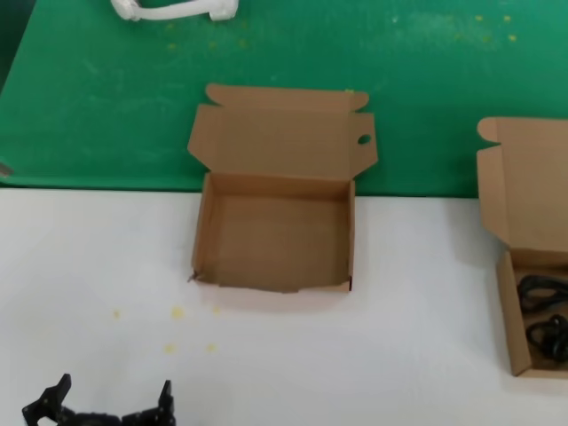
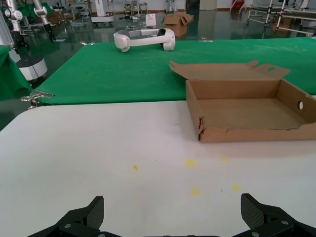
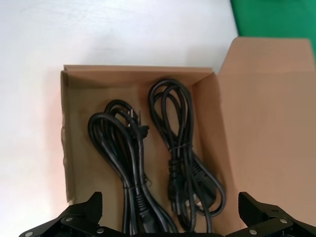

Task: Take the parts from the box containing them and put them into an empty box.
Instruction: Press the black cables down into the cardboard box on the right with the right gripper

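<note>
Left gripper [image 1: 105, 410]: bottom-left corner of head view, low over white table [image 1: 89, 266], fingers spread, holding nothing, idle.
Right gripper [image 3: 170, 217]: hangs over source box [image 3: 74, 148], fingers wide, nothing held; nearer arm by far.
Parts: 2 cable bundles, 1st [image 3: 126, 163], 2nd [image 3: 190, 163], side by side in the source box, at 4 o'clock in head view; long axes run straight ahead from the right gripper.
Empty box [image 1: 275, 231]: table centre, lid up.
Obstruction: raised lid [image 3: 266, 123] flanks 2nd bundle.
Far: white headset [image 2: 144, 38], 12 o'clock, green cloth [image 1: 293, 53].
</note>
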Controlling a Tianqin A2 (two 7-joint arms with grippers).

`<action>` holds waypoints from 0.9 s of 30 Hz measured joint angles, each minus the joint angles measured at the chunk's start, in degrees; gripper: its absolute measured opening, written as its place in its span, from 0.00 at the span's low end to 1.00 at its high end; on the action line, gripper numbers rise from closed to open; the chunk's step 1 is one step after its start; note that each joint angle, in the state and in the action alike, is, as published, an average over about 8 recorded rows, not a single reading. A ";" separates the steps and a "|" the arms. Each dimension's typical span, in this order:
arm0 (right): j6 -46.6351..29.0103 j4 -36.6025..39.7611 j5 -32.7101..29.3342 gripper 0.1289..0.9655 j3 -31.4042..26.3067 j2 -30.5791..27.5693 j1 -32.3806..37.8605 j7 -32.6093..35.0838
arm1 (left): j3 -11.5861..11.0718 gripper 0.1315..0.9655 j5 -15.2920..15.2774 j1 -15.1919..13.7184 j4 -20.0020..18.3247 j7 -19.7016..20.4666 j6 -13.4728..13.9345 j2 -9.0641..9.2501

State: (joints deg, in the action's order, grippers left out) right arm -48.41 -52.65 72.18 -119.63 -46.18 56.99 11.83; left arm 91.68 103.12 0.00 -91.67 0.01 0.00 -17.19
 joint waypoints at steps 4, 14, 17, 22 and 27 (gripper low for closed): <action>-3.90 6.95 -0.91 1.00 -1.19 2.50 5.58 3.76 | 0.00 1.00 0.00 0.00 0.00 0.00 0.00 0.00; -9.63 24.03 -1.61 1.00 -3.38 9.53 16.61 15.82 | 0.00 1.00 0.00 0.00 0.00 0.00 0.00 0.00; -10.86 26.82 -1.79 1.00 -3.90 10.63 18.00 18.34 | 0.00 1.00 0.00 0.00 0.00 0.00 0.00 0.00; -11.90 30.48 -2.02 1.00 -4.49 11.80 19.49 22.30 | 0.00 1.00 0.00 0.00 0.00 0.00 0.00 0.00; -11.74 34.24 -2.18 1.00 -4.79 13.11 21.13 25.82 | 0.00 1.00 0.00 0.00 0.00 0.00 0.00 0.00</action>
State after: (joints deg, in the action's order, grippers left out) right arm -60.15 -18.41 70.00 -124.42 -33.06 78.12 37.64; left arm 91.68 103.12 0.00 -91.67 0.01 0.00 -17.19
